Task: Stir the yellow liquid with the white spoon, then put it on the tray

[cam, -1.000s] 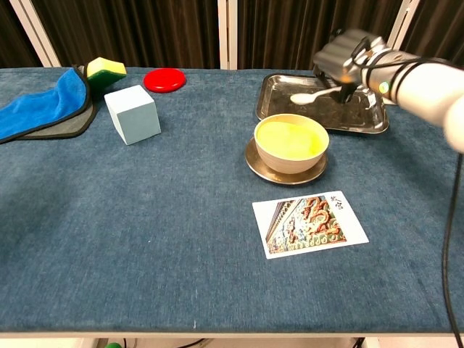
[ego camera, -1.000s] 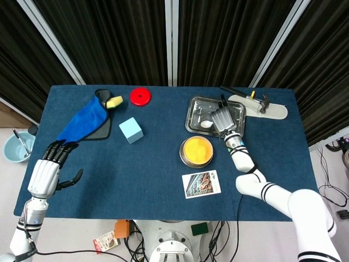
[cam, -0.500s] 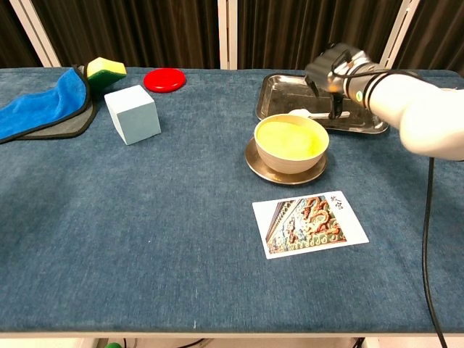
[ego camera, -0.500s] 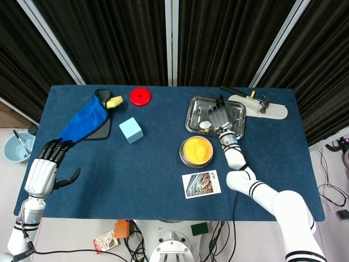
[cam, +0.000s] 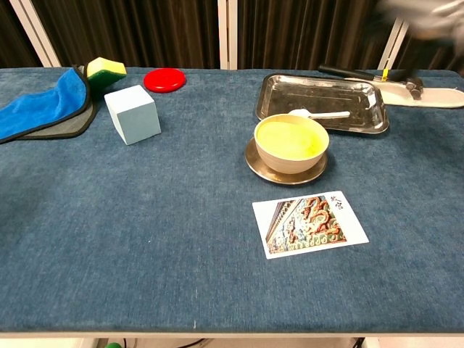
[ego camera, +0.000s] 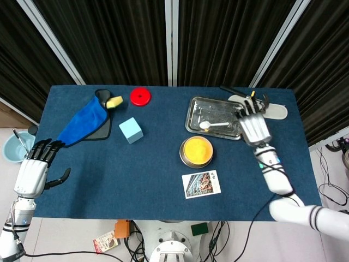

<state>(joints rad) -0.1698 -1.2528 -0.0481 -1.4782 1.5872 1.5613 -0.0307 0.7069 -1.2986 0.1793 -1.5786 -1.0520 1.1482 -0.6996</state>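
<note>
The table [ego camera: 163, 164] is carrying everything in question. My right hand [ego camera: 254, 126] is hovering over the tray's right edge with fingers spread and nothing in it; my left hand [ego camera: 32, 172] is hanging off the table's left edge, likewise empty with fingers apart. The tray [ego camera: 196, 123] is sitting at the right rear, just behind the bowl [ego camera: 197, 151] of yellow liquid on its saucer. The spoon [ego camera: 214, 125] is lying flat inside the tray, scoop toward the bowl, handle pointing toward my right hand, touched by neither hand. I am judging the placement done. Risks from here: my right hand is well above the tray rim, but a careless move back down could be clipping the rim, sliding the tray into the bowl and slopping liquid, or flicking the spoon out.
</note>
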